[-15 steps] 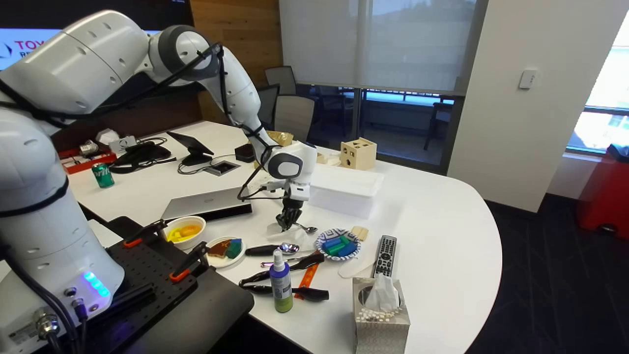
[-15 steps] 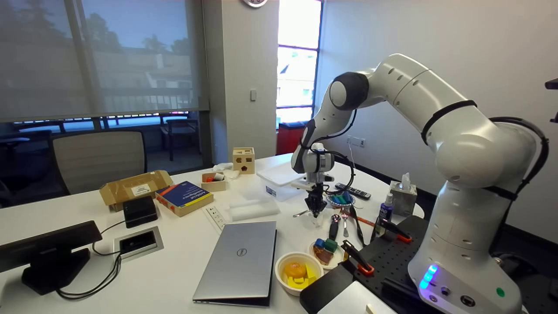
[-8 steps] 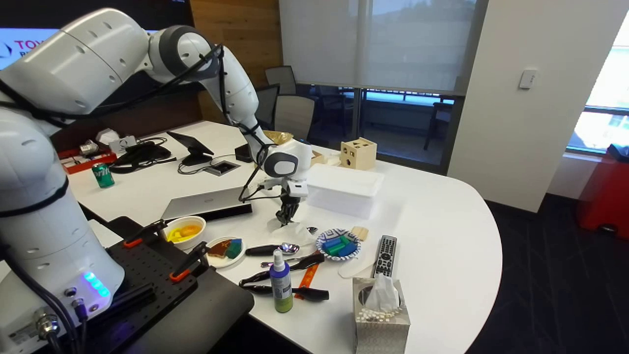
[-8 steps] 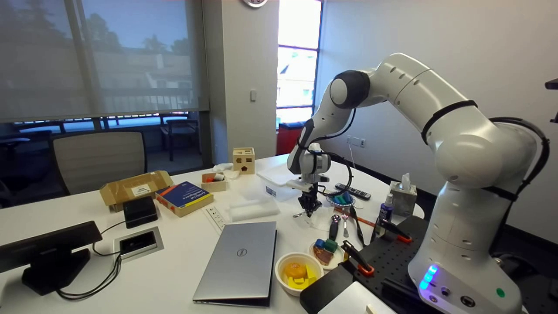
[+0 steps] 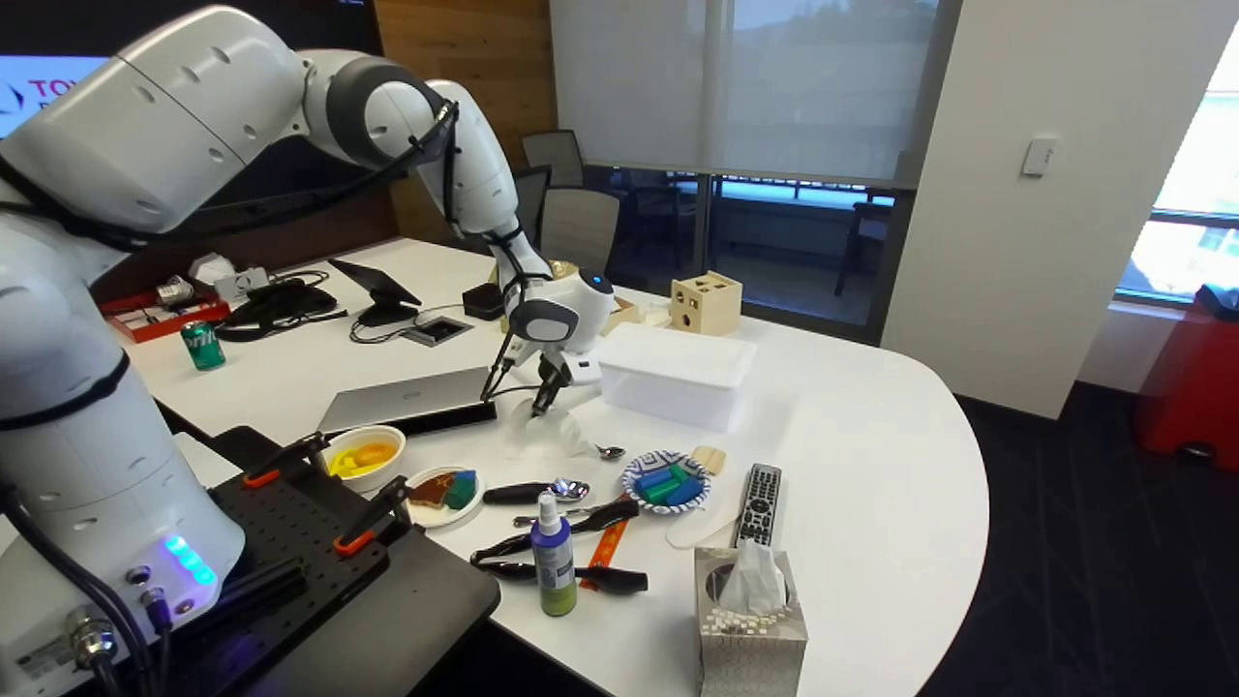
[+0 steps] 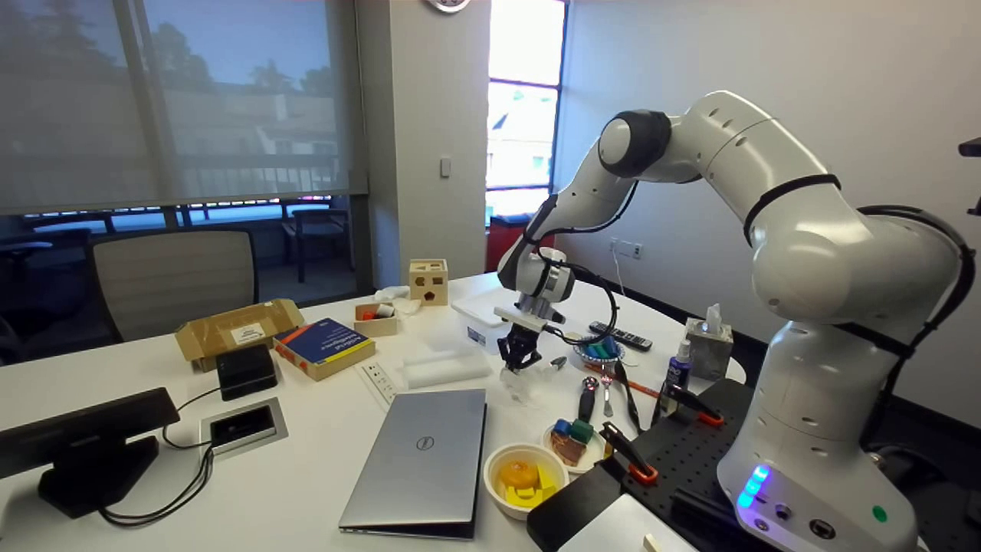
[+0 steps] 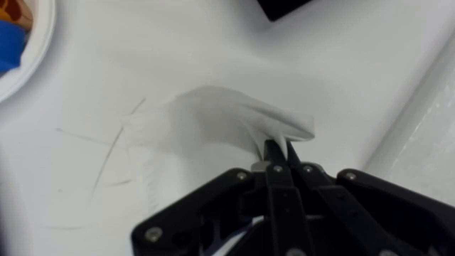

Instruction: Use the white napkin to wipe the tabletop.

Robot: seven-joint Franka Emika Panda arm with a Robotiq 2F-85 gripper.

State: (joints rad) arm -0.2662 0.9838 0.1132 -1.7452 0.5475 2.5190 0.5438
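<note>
My gripper is shut on the white napkin, with folds of it pinched between the fingertips. In the wrist view my gripper (image 7: pixel 279 147) comes in from below, and the napkin (image 7: pixel 220 110) spreads up and left over the tabletop (image 7: pixel 106 53). Faint dark strokes (image 7: pixel 110 153) mark the surface at left, partly under the napkin's thin edge. In both exterior views my gripper (image 5: pixel 540 410) (image 6: pixel 517 364) is tilted and low over the tabletop (image 5: pixel 871 484) (image 6: pixel 291 491), with the napkin (image 5: pixel 557 436) (image 6: pixel 521 387) hanging onto the surface.
A laptop (image 5: pixel 411 395) (image 6: pixel 425 452) and a lidded white box (image 5: pixel 673 373) flank my gripper. A spoon (image 5: pixel 610 452), a patterned bowl (image 5: pixel 666 481), a small plate (image 5: pixel 445 496), tongs (image 5: pixel 552 573) and a spray bottle (image 5: pixel 555 561) lie or stand nearer the robot base.
My gripper has moved with the napkin toward the laptop, leftward in both exterior views, and has tilted more. The napkin has dragged along, and the spoon's bowl remains beside it.
</note>
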